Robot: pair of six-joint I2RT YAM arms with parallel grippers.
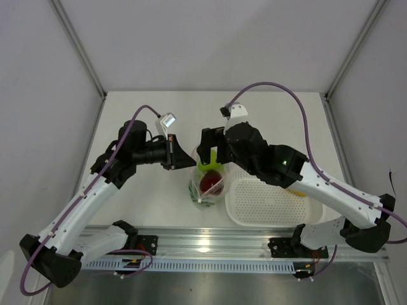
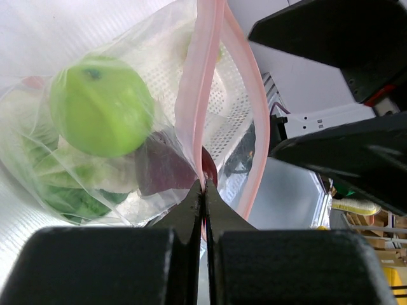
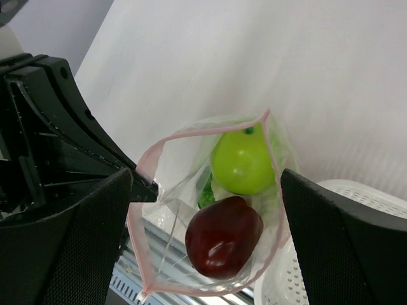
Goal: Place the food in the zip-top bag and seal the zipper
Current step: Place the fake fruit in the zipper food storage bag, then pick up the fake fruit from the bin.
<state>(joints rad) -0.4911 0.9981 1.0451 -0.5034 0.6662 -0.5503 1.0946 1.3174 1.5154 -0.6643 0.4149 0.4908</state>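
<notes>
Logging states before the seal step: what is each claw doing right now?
Left claw: closed on the zipper.
Right claw: open, holding nothing.

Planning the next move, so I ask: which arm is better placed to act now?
Right. The right gripper hangs open and empty over the bag, beside the basket. The left gripper is shut on the zipper, holding the bag up, so it cannot leave.

Colours at the bag
Clear bag (image 3: 166, 210), pink zipper (image 2: 196, 76); bright green apple (image 3: 243, 162), dark red apple (image 3: 224, 236); white basket (image 1: 267, 202) dotted with holes.
</notes>
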